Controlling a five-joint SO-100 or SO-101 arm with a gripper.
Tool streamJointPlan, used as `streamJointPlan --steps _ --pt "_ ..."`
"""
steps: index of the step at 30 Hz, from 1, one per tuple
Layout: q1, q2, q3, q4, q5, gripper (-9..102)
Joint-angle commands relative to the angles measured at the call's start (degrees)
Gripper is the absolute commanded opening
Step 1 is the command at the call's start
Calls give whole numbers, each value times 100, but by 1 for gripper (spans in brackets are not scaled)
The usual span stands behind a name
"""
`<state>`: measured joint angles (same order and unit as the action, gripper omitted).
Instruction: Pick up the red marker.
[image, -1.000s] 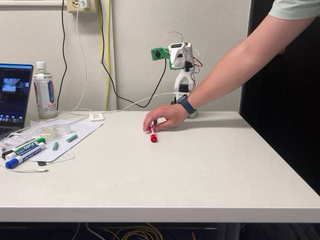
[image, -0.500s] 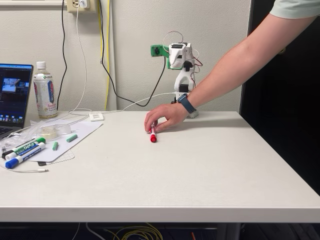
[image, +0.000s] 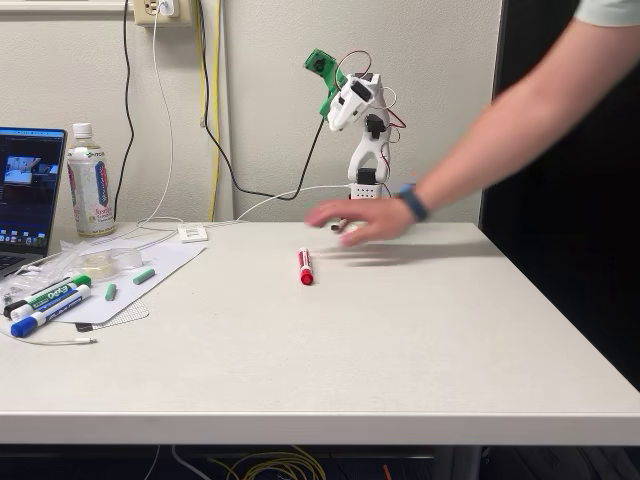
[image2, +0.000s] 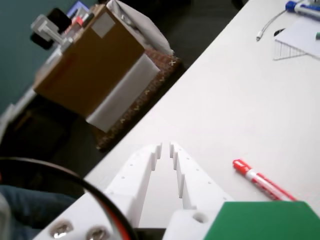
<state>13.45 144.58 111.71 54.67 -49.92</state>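
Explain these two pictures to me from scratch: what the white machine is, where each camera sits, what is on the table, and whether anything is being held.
The white machine at the back of the table is a small robot arm with a two-finger gripper. The fixed view looks across the table from the front. The wrist view comes from a camera riding on the arm, looking down past its white fingers, which stand nearly together with a thin gap and hold nothing.

On the table lies the red marker, untouched; it also shows in the wrist view. A person's hand, blurred, hovers above the table behind it. At the left in the fixed view are a green-capped marker, a blue-capped marker, a bottle and a laptop.
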Motion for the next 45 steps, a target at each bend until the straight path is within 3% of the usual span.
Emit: streamJointPlan --steps 1,13,22,32,45 --pt "97 -53 -316 176 -905 2" --pt "369 -580 -642 316 -2769 2" --pt "369 -1441 -1336 1081 -4192 2" --pt "404 -2004 -1336 1556 -4975 3" --pt "624 -2733 -1274 1477 -5599 3"
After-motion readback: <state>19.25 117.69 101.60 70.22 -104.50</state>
